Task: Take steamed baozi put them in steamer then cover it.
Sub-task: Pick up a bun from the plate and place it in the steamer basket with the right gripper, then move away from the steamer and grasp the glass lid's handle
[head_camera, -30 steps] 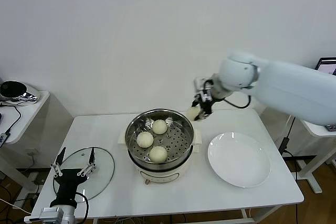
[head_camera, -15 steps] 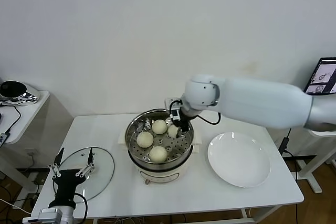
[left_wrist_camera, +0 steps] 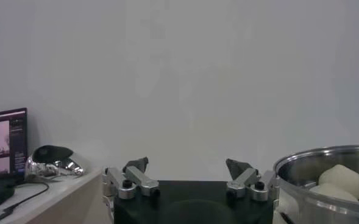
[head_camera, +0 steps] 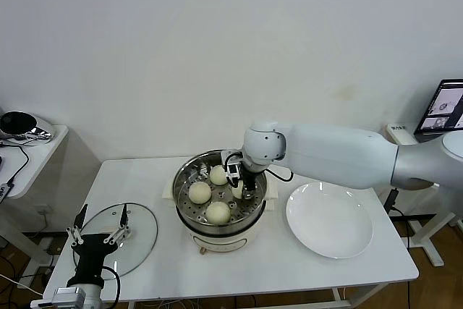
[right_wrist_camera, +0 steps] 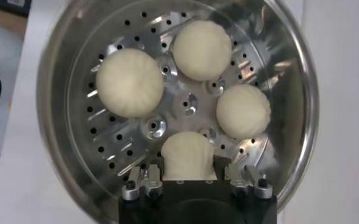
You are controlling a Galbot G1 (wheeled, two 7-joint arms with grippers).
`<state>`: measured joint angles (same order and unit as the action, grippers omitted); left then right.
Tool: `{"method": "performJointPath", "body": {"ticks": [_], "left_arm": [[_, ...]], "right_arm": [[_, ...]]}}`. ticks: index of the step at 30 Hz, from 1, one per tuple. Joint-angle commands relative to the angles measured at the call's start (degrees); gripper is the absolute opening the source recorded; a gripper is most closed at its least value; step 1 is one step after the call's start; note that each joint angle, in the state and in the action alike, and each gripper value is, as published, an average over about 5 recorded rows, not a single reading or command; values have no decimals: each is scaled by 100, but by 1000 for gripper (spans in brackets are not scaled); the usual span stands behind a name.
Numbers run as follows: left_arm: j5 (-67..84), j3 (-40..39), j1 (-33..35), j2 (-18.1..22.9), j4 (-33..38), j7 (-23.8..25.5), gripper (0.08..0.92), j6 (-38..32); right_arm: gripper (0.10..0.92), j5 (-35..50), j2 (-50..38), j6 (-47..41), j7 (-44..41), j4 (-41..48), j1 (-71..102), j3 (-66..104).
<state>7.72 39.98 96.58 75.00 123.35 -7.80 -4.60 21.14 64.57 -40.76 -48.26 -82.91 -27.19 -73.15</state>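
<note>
The steamer (head_camera: 217,227) stands mid-table with three steamed baozi (head_camera: 200,192) loose on its perforated tray (right_wrist_camera: 124,143). A fourth baozi (right_wrist_camera: 188,146) rests low on the tray's right side, and my right gripper (right_wrist_camera: 188,161) is opening to let it go, with its fingers at the bun's flattened sides. From the head view that gripper (head_camera: 242,184) reaches down inside the pot. The glass cover (head_camera: 141,240) lies flat on the table at the left. My left gripper (head_camera: 103,216) waits open over it, fingers (left_wrist_camera: 135,165) spread wide and nothing between them.
An empty white plate (head_camera: 329,221) lies right of the steamer. A small side table (head_camera: 29,135) with a dark device stands at the far left. The right arm's pale body stretches over the table's back right.
My right gripper carried the baozi from behind the steamer's far right rim over it and down onto the tray. The left arm stayed put.
</note>
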Motion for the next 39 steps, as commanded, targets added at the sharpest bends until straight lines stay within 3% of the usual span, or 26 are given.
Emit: {"method": "performJointPath", "body": {"ticks": [1, 7, 13, 17, 21, 25, 29, 34, 39], "left_arm": [[-6, -8, -9, 0, -13, 3, 823, 6], [7, 17, -37, -25, -57, 2, 823, 11], [85, 34, -51, -25, -100, -20, 823, 11], [118, 66, -32, -33, -134, -60, 823, 20], [98, 111, 11, -57, -200, -88, 823, 26], [-177, 96, 42, -58, -288, -129, 823, 54], [-1163, -46, 89, -32, -406, -371, 823, 124], [-2793, 38, 17, -140, -861, -290, 823, 113], [-5260, 353, 16, -701, -1472, -131, 823, -181]], "right_arm": [[626, -73, 1, -44, 1, 35, 143, 138], [786, 150, -554, -17, 189, -453, -38, 692], [822, 499, -1508, 394, 1644, -1167, 923, 1917], [823, 826, -2159, 1340, 3348, -1728, 2836, 3644], [823, 317, -2445, 2963, 4427, -2039, 5164, 5472], [823, -614, -2021, 4285, 4660, -2174, 7548, 7608], [823, -1458, -1046, 5115, 4595, -2429, 9265, 9571], [823, -1900, 379, 5462, 4373, -2977, 10530, 11202], [823, -1583, 1280, 5247, 4198, -3489, 11369, 12188]]}}
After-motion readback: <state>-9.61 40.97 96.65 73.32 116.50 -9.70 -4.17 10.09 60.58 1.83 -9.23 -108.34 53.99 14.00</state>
